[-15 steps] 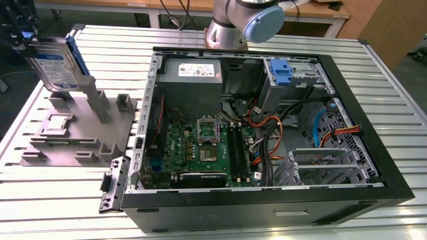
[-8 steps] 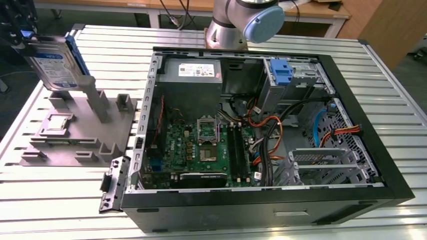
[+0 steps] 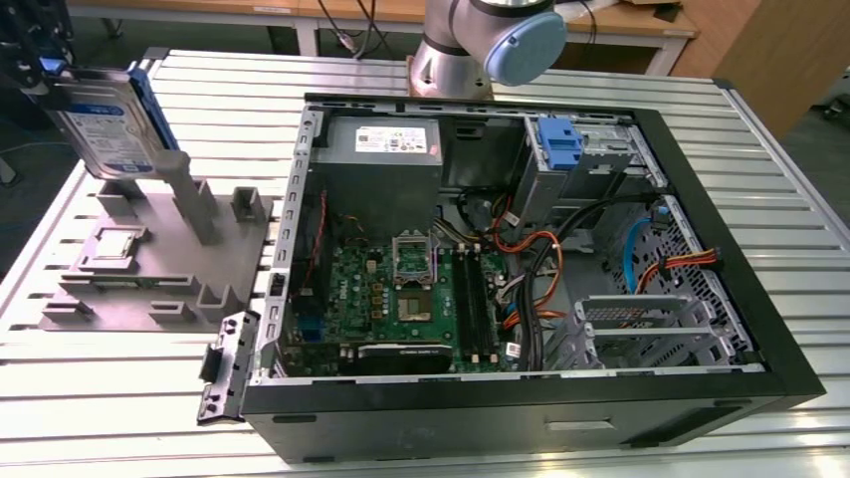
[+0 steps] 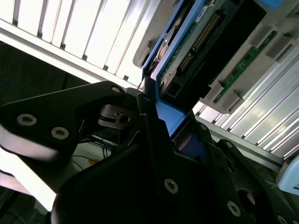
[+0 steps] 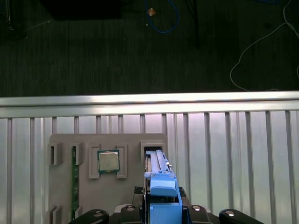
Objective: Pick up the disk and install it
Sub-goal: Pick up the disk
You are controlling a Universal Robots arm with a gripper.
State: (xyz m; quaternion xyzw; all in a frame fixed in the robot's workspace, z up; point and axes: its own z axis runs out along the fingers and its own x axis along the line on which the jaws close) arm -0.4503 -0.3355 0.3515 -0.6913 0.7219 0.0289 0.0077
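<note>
The arm (image 3: 485, 45) stands at the tabletop's (image 3: 106, 398) far edge. At the far corner on the exterior view's left, my pincer (image 3: 51, 72) is clamped on the blue carrier of the disk (image 3: 106, 119), held on edge over the grey fixture (image 3: 146, 249). In the first wrist view, its pockets hold a processor chip (image 5: 108, 161) and a memory stick (image 5: 74, 182). Rightward, the open computer case (image 3: 465, 428) holds a motherboard (image 3: 398, 289) and power supply (image 3: 385, 144).

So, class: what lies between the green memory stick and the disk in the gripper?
A square processor chip, seated in a recess of the grey plate, lies between the memory stick and the disk; the first wrist view shows it.
</note>
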